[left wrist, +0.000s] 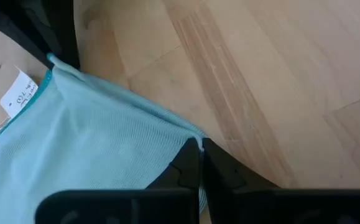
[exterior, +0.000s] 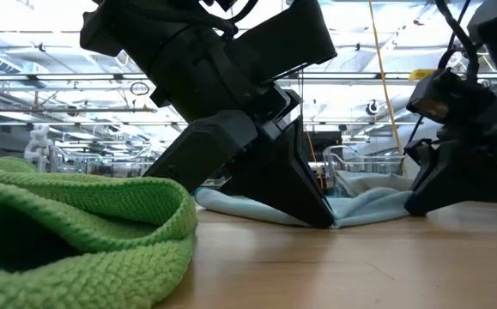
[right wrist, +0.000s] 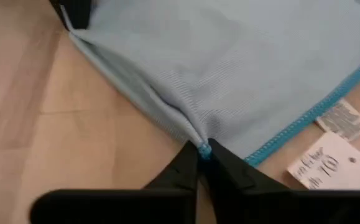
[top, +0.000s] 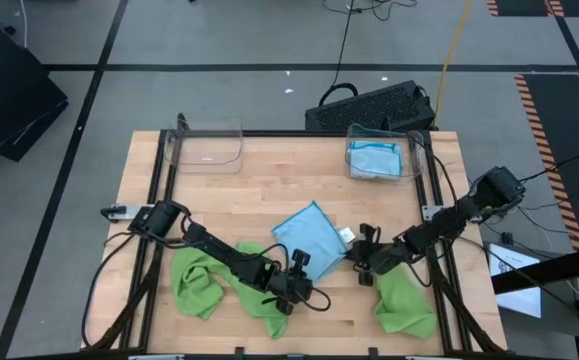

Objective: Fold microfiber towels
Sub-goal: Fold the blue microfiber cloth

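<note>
Fingers of left gripper [left wrist: 199, 163] pinched closed on one near corner of the light blue microfiber towel [top: 310, 240], mid-table; right gripper [right wrist: 201, 163] still closing on the neighbouring teal-edged corner. Lift both corners together, level, keep the edge taut, carry to the far edge, align hems before releasing. Avoid snagging the lime green towels [top: 207, 280] lying near-left and near-right. White care tag [right wrist: 319, 163] beside the right corner: handwritten, seemingly "70"; printed label [right wrist: 344, 120] unreadable.
</note>
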